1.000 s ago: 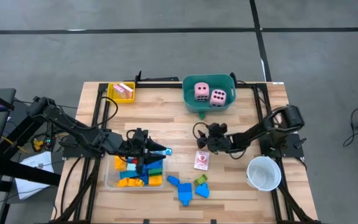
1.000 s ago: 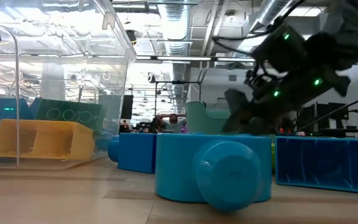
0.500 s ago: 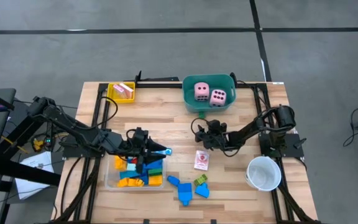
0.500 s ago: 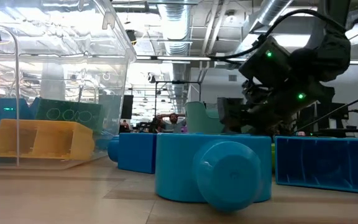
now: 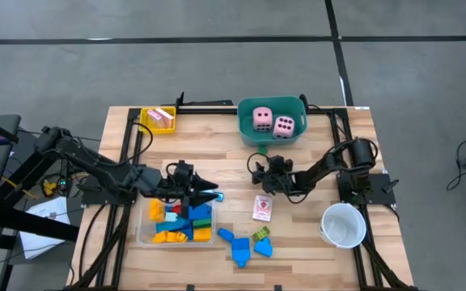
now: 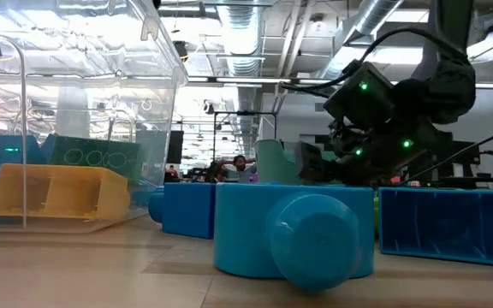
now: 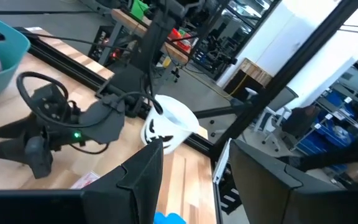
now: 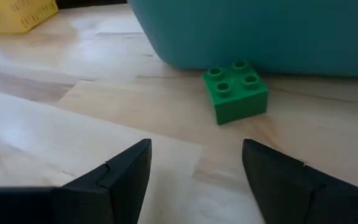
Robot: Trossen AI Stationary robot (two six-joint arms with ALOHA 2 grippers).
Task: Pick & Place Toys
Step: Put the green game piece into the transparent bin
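A small green block rests flat on the table against the teal tub's wall, just ahead of my right gripper, which is low, open and empty. In the high view that gripper points left, with the green block off to its far side. My left gripper hovers over the right end of the clear tray, part open and empty. Two pink dice lie in the teal tub. A pink-white card and several blue and green blocks lie on the table near the front. My left gripper has nothing between its two fingers; a sliver of a blue block on the table shows at the wrist picture's bottom edge. The fingers are level and point toward the table's right. The gripper is lifted clear above the tray.
The clear tray holds several yellow, blue, red and green blocks. A yellow tray with a card stands at the far left. A white cup stands near the right front. In the low view, large blue blocks fill the foreground.
My right gripper has sunk toward the table and crept toward the far edge, closer to the green block, rolling a little; its fingers stay open. My left gripper stays empty above the tray.
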